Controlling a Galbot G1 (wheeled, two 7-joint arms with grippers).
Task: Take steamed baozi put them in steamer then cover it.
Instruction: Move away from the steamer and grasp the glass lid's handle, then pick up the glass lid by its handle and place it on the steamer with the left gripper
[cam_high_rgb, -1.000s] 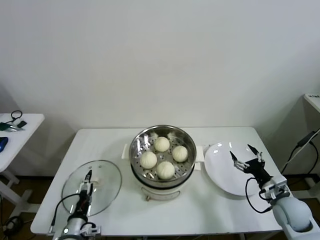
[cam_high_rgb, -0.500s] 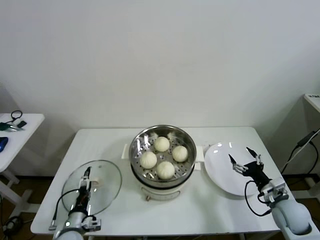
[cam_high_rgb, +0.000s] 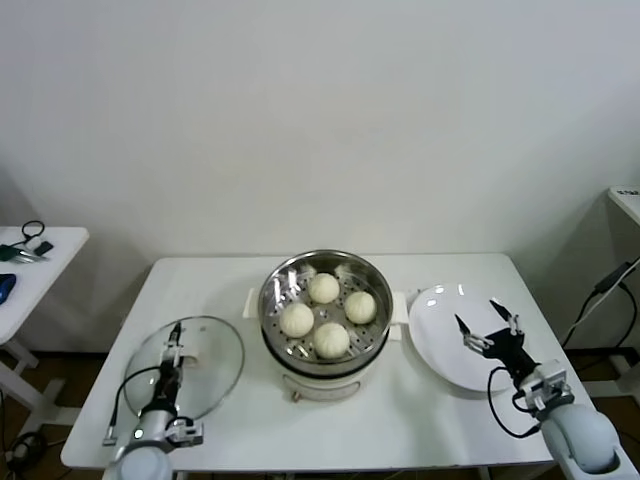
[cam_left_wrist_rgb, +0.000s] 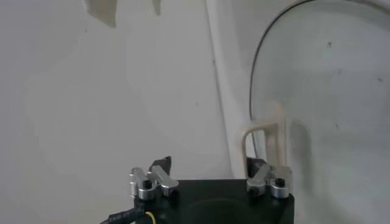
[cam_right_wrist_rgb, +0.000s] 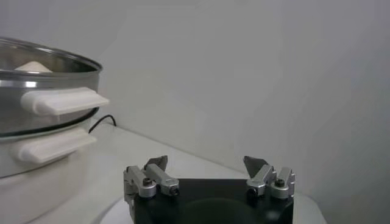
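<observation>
Head view: four steamed baozi (cam_high_rgb: 328, 314) are sitting in the steamer (cam_high_rgb: 327, 310) at table centre. The cover (cam_high_rgb: 186, 372) is lying flat on the table to its left, uncovered pot, so the lid step is in hand. Left gripper (cam_high_rgb: 176, 345) is poised over the cover's handle; right gripper (cam_high_rgb: 487, 332) is idling over the white plate (cam_high_rgb: 450, 335), fingers spread, holding nothing.

Left wrist view: left gripper (cam_left_wrist_rgb: 208, 171) is straddling the white handle (cam_left_wrist_rgb: 265, 143), fingers apart, nothing gripped yet.

Right wrist view: right gripper (cam_right_wrist_rgb: 206, 166) is gaping empty beside the steamer (cam_right_wrist_rgb: 49, 97).

Next, probably: clamping the handle, lifting the cover, centring it on the steamer.
</observation>
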